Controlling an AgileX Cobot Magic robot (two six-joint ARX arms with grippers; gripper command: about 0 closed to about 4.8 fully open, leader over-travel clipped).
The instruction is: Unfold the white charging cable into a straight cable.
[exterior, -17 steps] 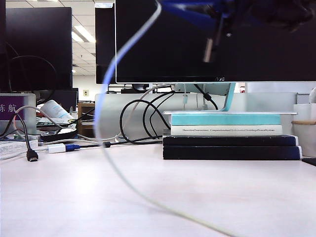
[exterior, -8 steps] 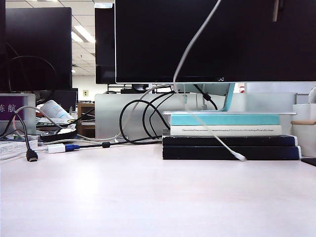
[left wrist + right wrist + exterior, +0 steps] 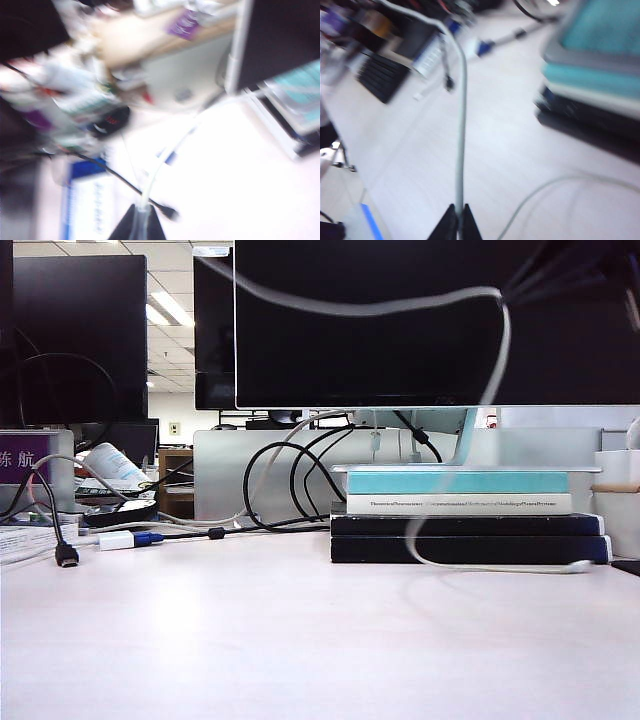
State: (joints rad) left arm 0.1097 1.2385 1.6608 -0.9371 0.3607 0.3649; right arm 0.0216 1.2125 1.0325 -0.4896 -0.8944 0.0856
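Big white table (image 3: 300, 640), stack of books (image 3: 465, 525) on right. White charging cable (image 3: 360, 308) up in air, sagging between both arms, loose tail hanging down, end plug (image 3: 580, 566) on table by books. Left gripper (image 3: 138, 224) pinched tight on cable. Right gripper (image 3: 457, 224) pinched tight on cable too. Step: stretching cord out. Next, likely: pull apart, lay flat.

Left gripper (image 3: 141, 214) and right gripper (image 3: 459, 214) raised, jaws closed
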